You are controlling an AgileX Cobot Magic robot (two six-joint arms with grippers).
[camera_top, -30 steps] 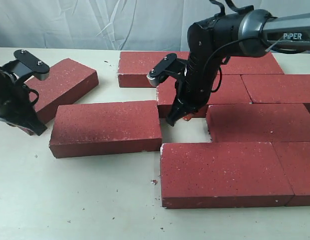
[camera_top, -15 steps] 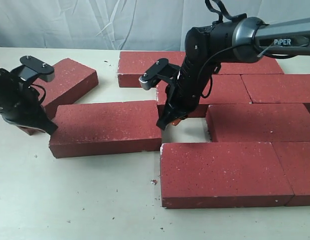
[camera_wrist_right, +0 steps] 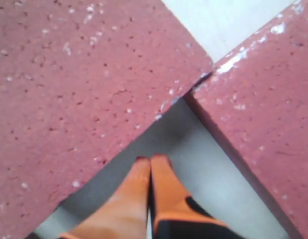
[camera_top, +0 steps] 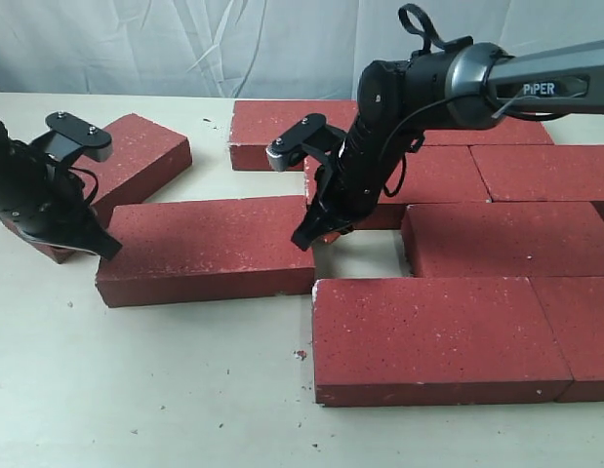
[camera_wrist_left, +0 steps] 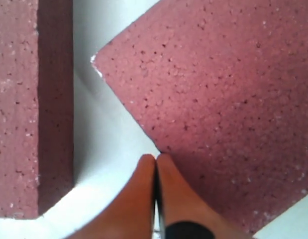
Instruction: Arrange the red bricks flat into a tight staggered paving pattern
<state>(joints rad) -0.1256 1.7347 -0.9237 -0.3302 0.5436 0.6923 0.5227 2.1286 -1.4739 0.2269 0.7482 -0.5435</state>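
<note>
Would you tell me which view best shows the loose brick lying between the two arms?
The exterior view: the loose brick lies flat there, nearly all of it visible. The wrist views show only cropped brick faces and corners; which belong to it is unclear.

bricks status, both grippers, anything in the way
Left gripper shut, empty, at loose brick left end. Right gripper shut, empty, in gap at its right end. Angled brick unplaced.

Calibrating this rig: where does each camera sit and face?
Exterior: raised before the table, facing the backdrop; both arms show.
Left wrist: above the left gripper, looking down at the angled brick; shut fingertips show.
Right wrist: above the right gripper, looking down where two bricks touch corners; shut fingertips show.
Shared: exterior also sees the angled brick.
</note>
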